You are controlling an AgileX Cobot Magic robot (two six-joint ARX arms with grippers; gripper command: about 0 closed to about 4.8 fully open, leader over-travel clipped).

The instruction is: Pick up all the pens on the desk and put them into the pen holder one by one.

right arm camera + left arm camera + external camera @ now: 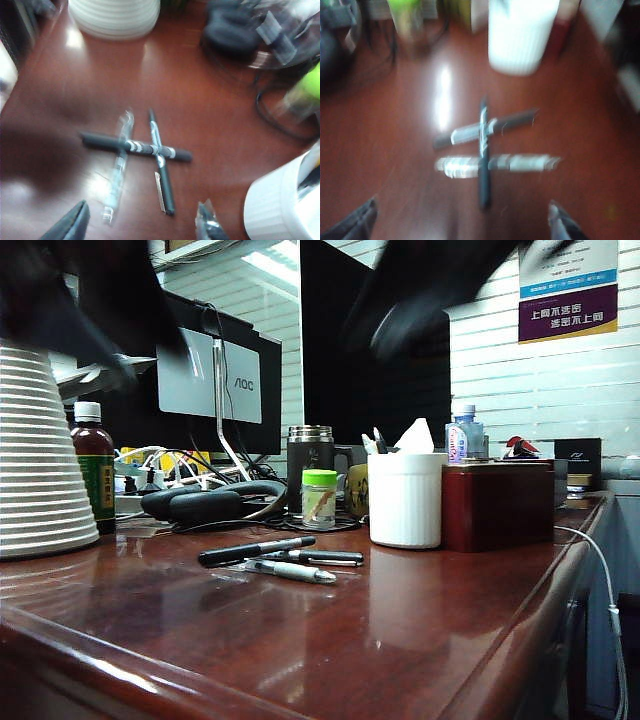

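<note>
You have nothing put away yet, as far as these views show: all three pens lie on the desk point(420, 640) in one crossed heap, toward its front edge and in front of the pen holder point(405, 498). So every pick is still ahead of you, one pen at a time.

Largest first, the dark red box point(497, 504) stands touching or just beside the pen holder, on the side of the desk's right edge; its contents are hidden. The pen holder is a white ribbed cup, upright, further back from the front edge than the pens. Dark tips and something white stick up above its rim, but you cannot tell what they are. To its left stands a steel travel mug point(309, 462), lid on.

The thick black marker point(256, 551) lies across the thin black pen point(318, 557), and the white-and-silver pen point(291, 571) lies nearest the front edge.

Your left gripper point(462, 220) hangs high to the left of the heap, fingers spread wide and empty. Your right gripper point(140, 222) hangs to the right of the same heap, about half open and empty. In the exterior view both arms are only dark blurs high above the desk.
</note>
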